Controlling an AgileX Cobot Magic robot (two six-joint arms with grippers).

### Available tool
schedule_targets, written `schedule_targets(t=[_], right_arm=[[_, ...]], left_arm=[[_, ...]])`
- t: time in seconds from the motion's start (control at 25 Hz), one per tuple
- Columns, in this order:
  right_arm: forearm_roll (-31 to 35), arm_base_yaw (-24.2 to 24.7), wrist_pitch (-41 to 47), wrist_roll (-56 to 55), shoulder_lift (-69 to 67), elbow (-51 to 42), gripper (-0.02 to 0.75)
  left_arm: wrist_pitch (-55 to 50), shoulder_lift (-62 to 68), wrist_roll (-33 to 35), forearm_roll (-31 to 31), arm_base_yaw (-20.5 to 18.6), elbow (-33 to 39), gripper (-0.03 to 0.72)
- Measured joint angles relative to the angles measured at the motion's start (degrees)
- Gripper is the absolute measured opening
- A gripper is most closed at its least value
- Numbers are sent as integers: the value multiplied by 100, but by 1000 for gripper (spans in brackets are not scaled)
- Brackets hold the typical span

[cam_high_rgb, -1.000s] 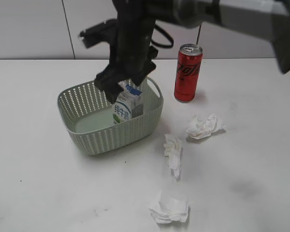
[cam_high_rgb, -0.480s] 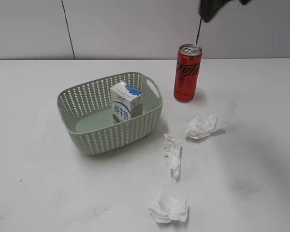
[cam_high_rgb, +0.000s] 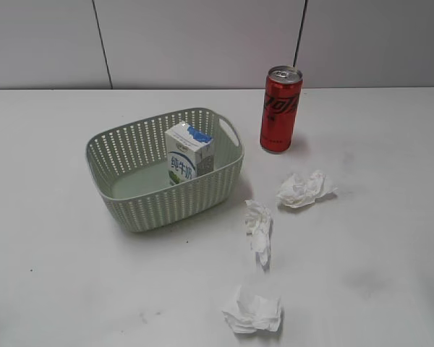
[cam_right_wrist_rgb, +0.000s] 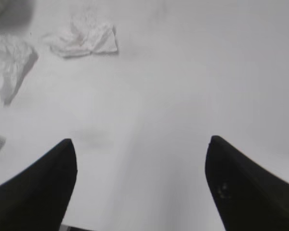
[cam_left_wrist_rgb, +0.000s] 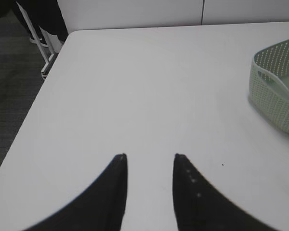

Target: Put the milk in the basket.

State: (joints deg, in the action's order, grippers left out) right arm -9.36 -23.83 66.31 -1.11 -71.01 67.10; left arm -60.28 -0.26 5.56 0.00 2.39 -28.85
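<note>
The milk (cam_high_rgb: 189,153) stood upright inside the basket (cam_high_rgb: 134,207) at its right end, alone on the pale floor. The basket sat on the counter (cam_high_rgb: 65,275), with a red can (cam_high_rgb: 280,110) standing outside it. My left hand (cam_left_wrist_rgb: 149,156) was slightly parted and empty; my right hand (cam_right_wrist_rgb: 140,140) gaped wide over bare counter near crumpled tissues (cam_right_wrist_rgb: 84,36).

Exterior view looks down at a slant across the counter (cam_high_rgb: 72,289) toward the back wall, basket (cam_high_rgb: 130,202) left of centre; left wrist view sits low over the counter's left part, sharing only the basket's end (cam_left_wrist_rgb: 274,91); right wrist view close above the counter, sharing tissues (cam_right_wrist_rgb: 84,36).
</note>
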Motion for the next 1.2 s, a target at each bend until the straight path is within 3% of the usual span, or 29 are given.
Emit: schedule_targets(t=[0.36,0.64,1.2], right_arm=[[81,0,-280,180,2514,-2193,627],[303,0,-580,343,3942,-3390,606],[431,0,-640,547,4263,-3798,587]], left_arm=[[0,0,0,0,0,0,240],[0,0,0,0,0,0,240],[0,0,0,0,0,0,240]])
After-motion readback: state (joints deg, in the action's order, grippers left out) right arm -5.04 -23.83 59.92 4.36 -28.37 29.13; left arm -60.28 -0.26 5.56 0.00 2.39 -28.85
